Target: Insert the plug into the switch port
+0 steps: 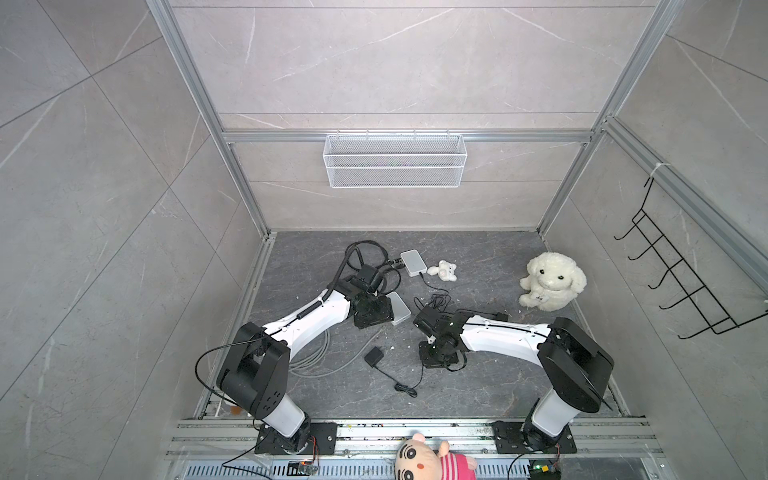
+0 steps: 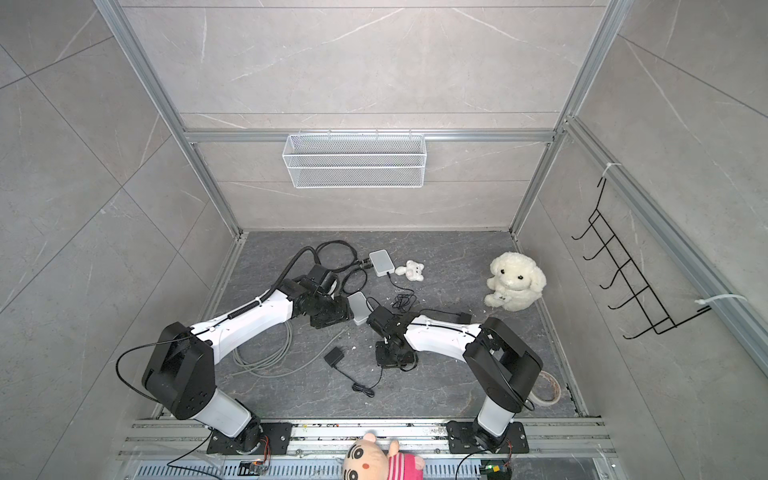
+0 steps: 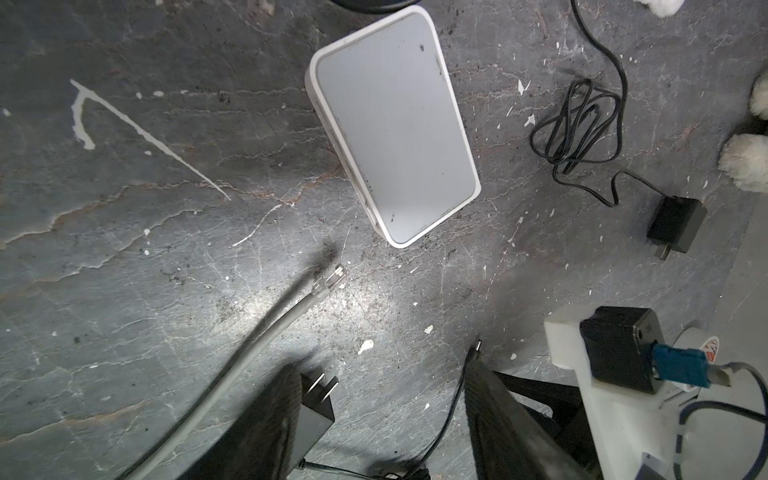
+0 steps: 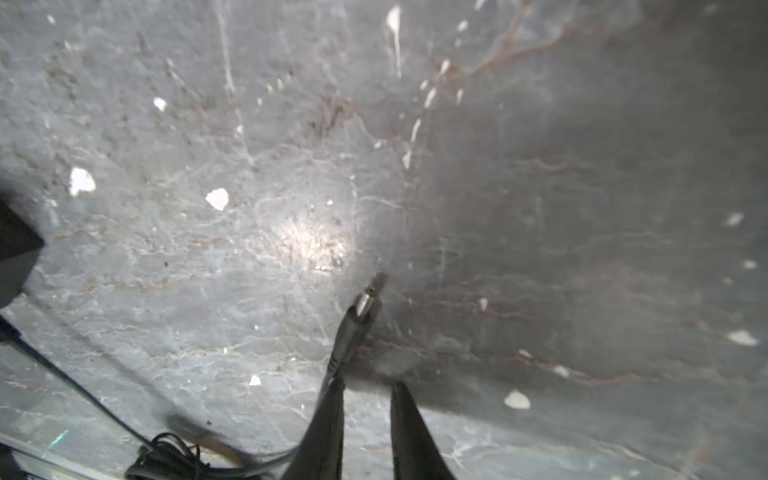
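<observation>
Seeing dark grey on the tabletop [image 3: 166, 249], veined with pale and rusty lines, flecked white. Seeing a pale grey top inside a white rim on the switch [image 3: 395, 124]. Near the switch, seeing a light grey cable [image 3: 257, 345] with a clear connector [image 3: 332, 280] and a black adapter [image 3: 677, 226]. Seeing a silvery tip on the black-sleeved plug [image 4: 359, 320]; black on the left claw [image 3: 388, 368] and right claw [image 4: 368, 382].

Adapter [image 1: 374, 356] before switch [image 1: 400, 308]; second switch [image 1: 413, 262] behind; plush dog [image 1: 550, 282] right.
</observation>
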{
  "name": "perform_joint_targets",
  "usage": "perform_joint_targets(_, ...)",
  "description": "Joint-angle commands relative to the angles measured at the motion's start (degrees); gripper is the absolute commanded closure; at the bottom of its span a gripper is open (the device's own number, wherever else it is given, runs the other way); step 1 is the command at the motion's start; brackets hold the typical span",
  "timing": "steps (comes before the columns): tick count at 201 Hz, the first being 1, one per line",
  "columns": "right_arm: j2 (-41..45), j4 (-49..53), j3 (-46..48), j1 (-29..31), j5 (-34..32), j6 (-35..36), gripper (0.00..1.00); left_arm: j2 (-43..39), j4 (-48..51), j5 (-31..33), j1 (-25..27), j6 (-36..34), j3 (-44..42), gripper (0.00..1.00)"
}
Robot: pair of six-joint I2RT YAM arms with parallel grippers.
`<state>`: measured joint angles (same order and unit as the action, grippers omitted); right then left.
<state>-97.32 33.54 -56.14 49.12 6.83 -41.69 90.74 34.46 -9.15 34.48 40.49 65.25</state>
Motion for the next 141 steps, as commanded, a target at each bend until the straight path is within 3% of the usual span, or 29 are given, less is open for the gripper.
perform_joint_targets(1, -0.3, 1.82, -1.78, 0.34, -1.54, -1.02, 0.76, -0.02, 0.51, 0.27, -0.13, -0.9, 2.47, 0.34)
perform_joint_targets(42, 2.73, 2.07, -2.94, 0.32, -3.01, -1.57, 0.75, -0.01, 1.0, 0.78, -0.13, -1.35, 2.9, 0.34)
perform_joint_targets(141, -4.08, -0.09, -1.13, 0.38, -0.54, -1.49, 0.8, 0.75, 3.21, 1.53, -0.19, -2.96, 5.83, 0.35)
